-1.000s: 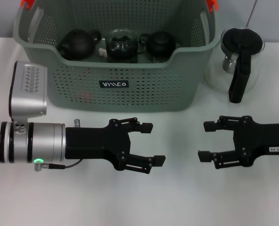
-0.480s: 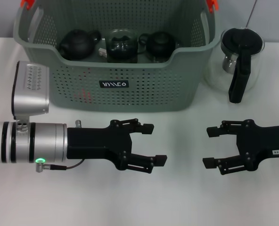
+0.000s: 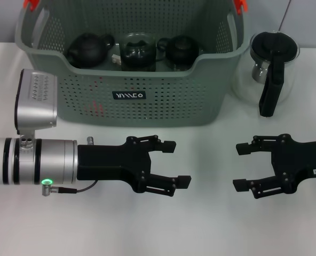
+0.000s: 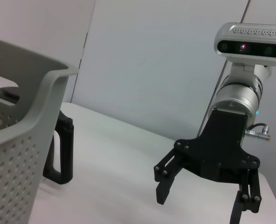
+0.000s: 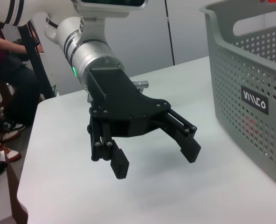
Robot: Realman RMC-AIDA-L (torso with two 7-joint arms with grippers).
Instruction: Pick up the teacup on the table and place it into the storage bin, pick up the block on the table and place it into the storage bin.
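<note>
The storage bin (image 3: 211, 114) is a grey-green perforated basket at the back of the white table, also seen in the left wrist view (image 4: 17, 140) and the right wrist view (image 5: 250, 70). No teacup or block shows on the bare table. A reddish shape (image 3: 93, 109) shows faintly through the bin's front wall. My left gripper (image 3: 178, 162) hovers open in front of the bin, empty; the right wrist view shows it too (image 5: 156, 161). My right gripper (image 3: 238, 167) is open and empty at the right, facing the left one, as the left wrist view confirms (image 4: 198, 207).
Two dark teapots (image 3: 88, 49) (image 3: 180, 50) and a glass pot (image 3: 138, 50) sit inside the bin. A glass pitcher (image 3: 257, 85) with a black handle (image 4: 63, 149) stands right of the bin. A person sits beyond the table edge (image 5: 7, 70).
My right gripper has drawn back a little to the right and toward the table's near edge. My left gripper has crept slightly the same way. Both stay open.
</note>
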